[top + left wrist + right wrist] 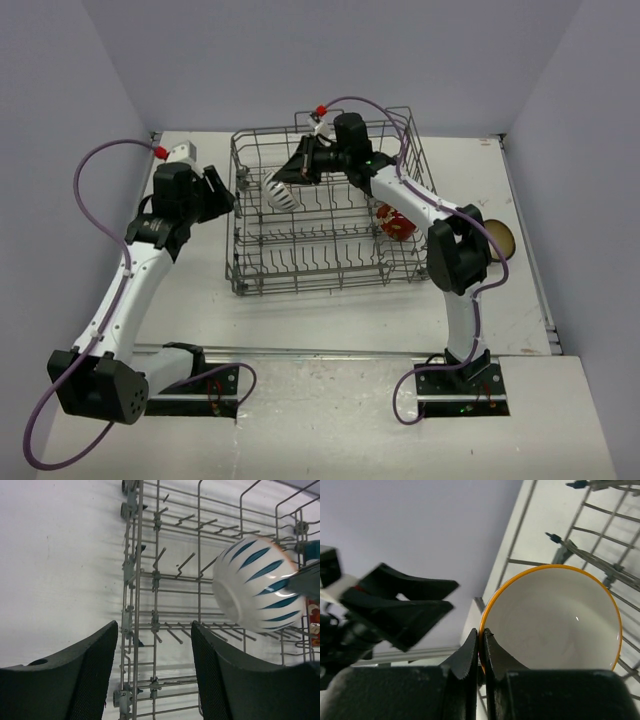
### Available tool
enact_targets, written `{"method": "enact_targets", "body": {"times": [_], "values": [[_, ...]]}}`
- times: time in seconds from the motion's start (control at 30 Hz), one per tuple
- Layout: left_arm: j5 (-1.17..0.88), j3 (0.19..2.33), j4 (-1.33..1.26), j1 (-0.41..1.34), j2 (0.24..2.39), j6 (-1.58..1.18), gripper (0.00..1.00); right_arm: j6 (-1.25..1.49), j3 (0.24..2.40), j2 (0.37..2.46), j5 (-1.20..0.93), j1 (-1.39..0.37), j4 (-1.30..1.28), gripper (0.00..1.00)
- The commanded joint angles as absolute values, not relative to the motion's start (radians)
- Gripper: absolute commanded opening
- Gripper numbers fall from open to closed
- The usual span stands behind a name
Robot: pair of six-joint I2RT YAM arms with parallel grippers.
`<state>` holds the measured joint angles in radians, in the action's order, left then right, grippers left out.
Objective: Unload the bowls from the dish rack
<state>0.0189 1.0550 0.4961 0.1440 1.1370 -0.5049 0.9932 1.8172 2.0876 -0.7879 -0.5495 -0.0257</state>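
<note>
Pinching striped bowl (555, 625) rim in right end effector (481, 635); holding left end effector (150, 627) wide, empty. Judging ceramic slick, brittle, light.

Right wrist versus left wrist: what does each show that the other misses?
Right wrist only: the bowl's plain white inside and orange rim, the right gripper pinching that rim, the left gripper beyond. Left wrist only: the bowl's blue-striped outside, the rack's floor tines, a sliver of a red bowl. Both: the same bowl, rack wires.
</note>
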Motion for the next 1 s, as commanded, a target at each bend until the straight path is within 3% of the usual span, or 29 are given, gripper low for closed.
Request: {"method": "enact_targets", "body": {"times": [0.0,0.27,0.97], "values": [[0.023,1.15,0.523,0.137,1.157,-0.477,0.62,0.846,1.888,2.066,-0.761,-0.549,-0.145,0.0],[0.043,1.201,0.534,0.137,1.189,-0.506,0.61,0.586,1.991,2.01,-0.574,-0.551,-0.518,0.0],[0.029,1.227,0.528,0.137,1.278,-0.542,0.6,0.387,2.365,1.907,-0.284,-0.502,-0.977,0.0]]}}
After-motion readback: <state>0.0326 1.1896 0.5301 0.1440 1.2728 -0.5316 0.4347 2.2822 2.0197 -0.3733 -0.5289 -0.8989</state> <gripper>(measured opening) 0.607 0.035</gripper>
